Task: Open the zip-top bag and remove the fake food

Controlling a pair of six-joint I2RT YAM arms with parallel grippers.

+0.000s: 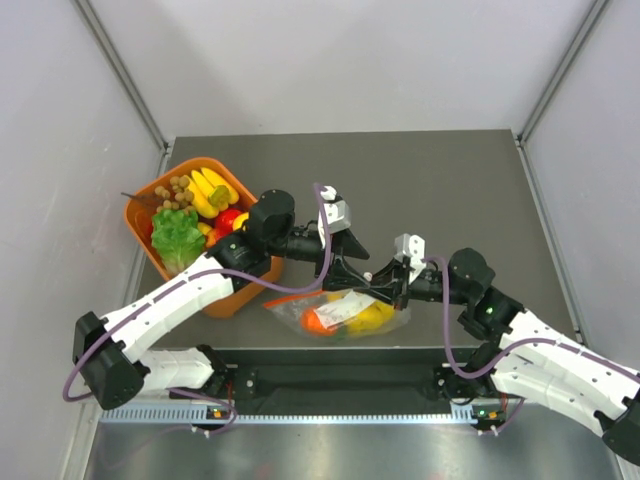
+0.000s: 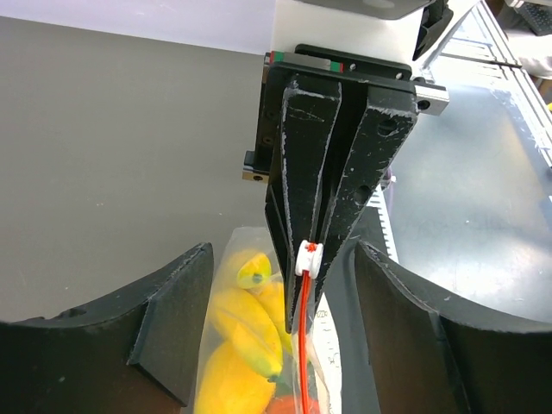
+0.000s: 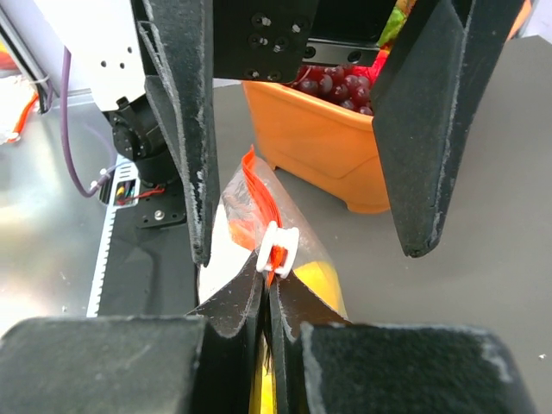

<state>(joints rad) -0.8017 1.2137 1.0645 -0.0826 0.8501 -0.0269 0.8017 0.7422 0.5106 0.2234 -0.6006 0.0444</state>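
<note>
The right gripper (image 2: 304, 297) is clenched on the zip-top bag (image 1: 340, 312), pinching its orange-red zip strip right beside the white slider (image 2: 308, 257), probably to anchor the mouth. The left gripper (image 3: 306, 247) stands released and wide, one finger on each side of the slider and touching neither it nor the bag, seemingly lined up to pinch and drag it. The bag trails beneath both grippers with the yellow bananas (image 2: 241, 315) inside. An orange basket (image 3: 319, 147) sits beyond the left gripper. How far the mouth is unzipped is hard to tell, and no green fruit can be made out.
</note>
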